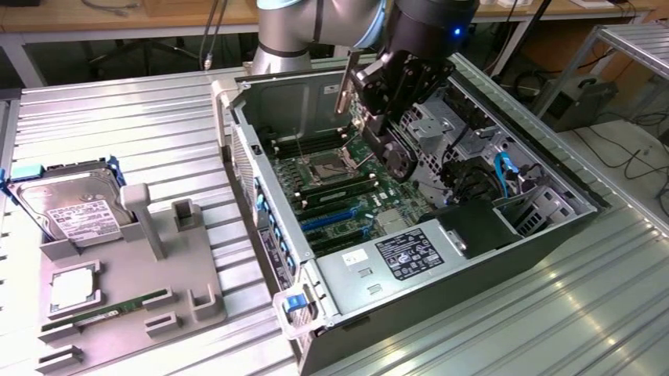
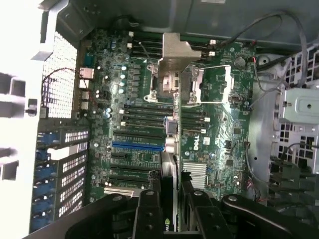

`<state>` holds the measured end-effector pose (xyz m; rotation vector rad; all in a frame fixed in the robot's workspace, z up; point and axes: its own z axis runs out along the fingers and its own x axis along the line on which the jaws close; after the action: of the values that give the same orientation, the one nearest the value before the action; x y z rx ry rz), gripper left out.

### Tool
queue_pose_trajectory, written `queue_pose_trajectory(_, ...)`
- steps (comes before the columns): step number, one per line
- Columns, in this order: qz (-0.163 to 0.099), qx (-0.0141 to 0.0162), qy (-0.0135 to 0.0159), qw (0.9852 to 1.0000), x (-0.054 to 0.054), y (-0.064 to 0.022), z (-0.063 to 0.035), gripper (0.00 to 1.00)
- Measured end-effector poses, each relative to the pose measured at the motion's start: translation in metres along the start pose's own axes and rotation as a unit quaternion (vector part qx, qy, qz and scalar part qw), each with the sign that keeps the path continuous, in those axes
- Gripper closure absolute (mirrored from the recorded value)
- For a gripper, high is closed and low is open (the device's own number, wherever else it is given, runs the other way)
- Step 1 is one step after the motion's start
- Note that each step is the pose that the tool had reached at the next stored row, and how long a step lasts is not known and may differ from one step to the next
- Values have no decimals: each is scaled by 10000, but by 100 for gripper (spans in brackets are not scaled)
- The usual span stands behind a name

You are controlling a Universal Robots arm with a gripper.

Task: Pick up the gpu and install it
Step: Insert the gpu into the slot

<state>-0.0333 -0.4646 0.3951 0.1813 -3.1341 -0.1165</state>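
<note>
The hand carries the gpu on edge over the open computer case. The likeliest trouble, as I judge it, is misalignment. The card hangs just beneath the hand, above the motherboard and not yet seated in anything. If its lower edge comes down off the line of an expansion slot, such as the blue slot off to one side of the hand, it could scrape board components or jam. The silver bracket at the card's end away from the hand could also catch on the case wall. A thin card held by a narrow pinch may tilt or slip under pressing force. The fingers are pressed in on the card from both sides and touch nothing else.
</note>
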Motion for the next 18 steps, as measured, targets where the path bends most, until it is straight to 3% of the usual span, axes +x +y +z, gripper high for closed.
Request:
queue_pose_trajectory(4, -361, -2, 27, 9993, 0, 0, 1, 74)
queue_pose_trajectory(7, -639, -3, 47, 9979, 0, -1, 2, 74)
queue_pose_trajectory(13, -1225, -5, 91, 9924, 0, 0, 4, 74)
queue_pose_trajectory(15, -1400, -6, 104, 9901, 0, -1, 6, 74)
queue_pose_trajectory(18, -1711, -8, 126, 9852, 0, -1, 9, 74)
